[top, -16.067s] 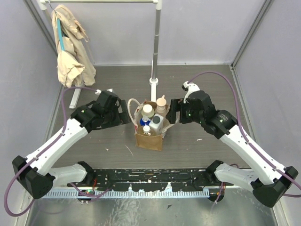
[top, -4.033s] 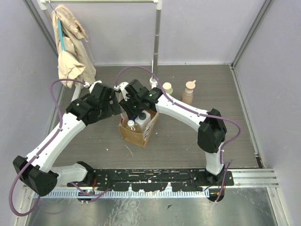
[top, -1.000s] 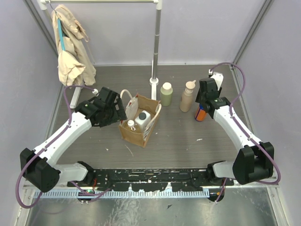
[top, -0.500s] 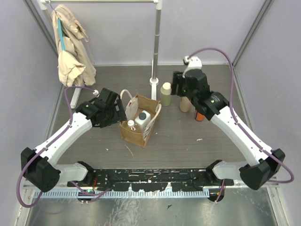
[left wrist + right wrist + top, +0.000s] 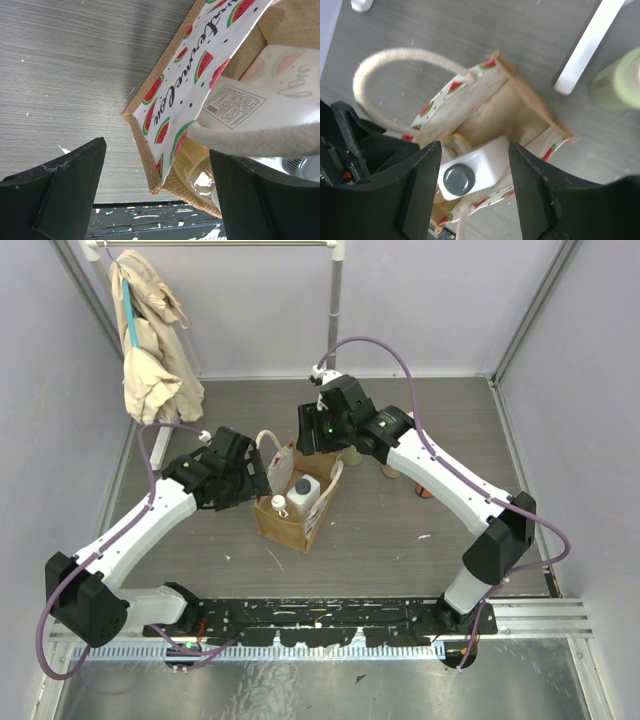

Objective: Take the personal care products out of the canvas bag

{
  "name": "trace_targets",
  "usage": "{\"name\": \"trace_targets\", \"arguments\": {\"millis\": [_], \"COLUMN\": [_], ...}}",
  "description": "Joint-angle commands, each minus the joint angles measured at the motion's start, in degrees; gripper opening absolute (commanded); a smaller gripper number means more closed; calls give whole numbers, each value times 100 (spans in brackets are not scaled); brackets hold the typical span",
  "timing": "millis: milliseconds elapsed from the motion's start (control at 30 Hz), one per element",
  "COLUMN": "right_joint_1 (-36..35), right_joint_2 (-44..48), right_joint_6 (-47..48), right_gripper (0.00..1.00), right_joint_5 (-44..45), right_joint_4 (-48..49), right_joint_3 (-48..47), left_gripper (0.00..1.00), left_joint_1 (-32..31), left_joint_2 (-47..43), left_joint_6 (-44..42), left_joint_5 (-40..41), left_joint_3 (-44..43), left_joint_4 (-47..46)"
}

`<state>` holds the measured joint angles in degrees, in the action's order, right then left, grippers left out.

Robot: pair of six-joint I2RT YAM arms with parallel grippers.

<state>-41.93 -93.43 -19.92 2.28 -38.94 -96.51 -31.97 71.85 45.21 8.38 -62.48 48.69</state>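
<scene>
Now R gripper point(image 5: 474, 150), jaws spread, over canvas bag point(image 5: 495, 110); white bottle point(image 5: 487, 167) inside.

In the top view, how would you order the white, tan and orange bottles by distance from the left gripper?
From the left gripper:
1. white bottle, inside the canvas bag.
2. tan bottle, right of the bag.
3. orange bottle, farthest right.

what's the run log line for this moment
left gripper open astride canvas bag wall | right gripper open above white bottle | in bag: white bottle, amber bottle | out: olive-green bottle, tan bottle, orange bottle
</scene>
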Motion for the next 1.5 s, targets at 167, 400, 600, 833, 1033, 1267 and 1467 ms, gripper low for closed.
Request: {"name": "trace_targets", "arguments": {"millis": [167,400,600,833,1033,1267,1467], "right_joint_1": [-101,-291,-487,-639,-760,-913,-1059], "right_joint_2": [311,234,196,221,-94,-542,-1035], "right_joint_6": [-1630,-2214,-2755,-3350,-3670,-3747,-3639], "right_gripper": [92,100,100,100,100,100,99], "right_joint_5": [-634,-478,-173,-69,211,717,1340], "right_joint_4": [-361,-531,-864,-680,-785,-1054,-1545], "right_joint_3": [-6,242,514,1103,967,426,-190], "left_gripper": [92,92,93,93,94,94,94], "left_joint_1": [14,8,11,9,13,17,7], "left_joint_2": [-133,-207,-317,-532,-606,-615,-609], "left_joint_6": [118,224,259,272,252,234,227], "left_joint_5": [-126,-148,-174,-218,-280,-310,-470], "left_joint_3": [122,166,172,282,314,380,400], "left_joint_4": [-114,-283,-220,-215,-210,-275,-302]}}
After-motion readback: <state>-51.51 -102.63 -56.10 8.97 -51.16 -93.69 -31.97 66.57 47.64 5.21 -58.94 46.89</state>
